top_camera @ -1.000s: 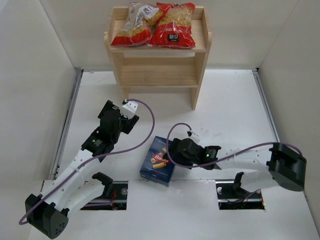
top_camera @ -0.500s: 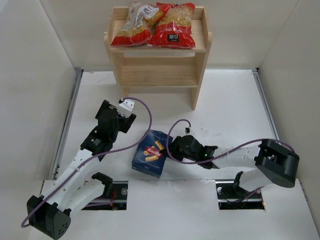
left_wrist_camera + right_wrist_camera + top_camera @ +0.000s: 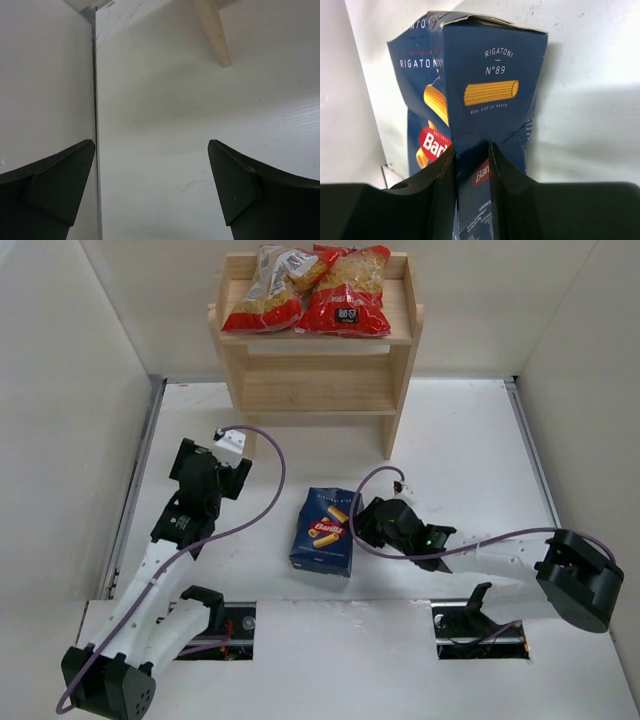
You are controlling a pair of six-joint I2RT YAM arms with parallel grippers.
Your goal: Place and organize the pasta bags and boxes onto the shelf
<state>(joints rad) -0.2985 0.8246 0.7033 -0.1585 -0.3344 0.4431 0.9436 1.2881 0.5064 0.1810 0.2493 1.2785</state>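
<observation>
Blue cardboard of the pasta box (image 3: 325,532), sitting mid-frame below the shelf (image 3: 315,412), is creasing under the right gripper (image 3: 472,150) clamping it; lifting gently is advisable. The left gripper (image 3: 151,145) is hanging spread, empty.

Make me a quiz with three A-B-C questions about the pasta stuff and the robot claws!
1. Where on the shelf are the pasta bags? A bottom level; B hanging off the side; C top level.
2. How many bags? A one; B two; C four.
3. What is the right claw doing? A pinching the blue box; B open, empty; C holding a bag.
Answers: C, both lie on the top board; B, two red bags side by side; A, its fingers squeeze the box's edge.
</observation>
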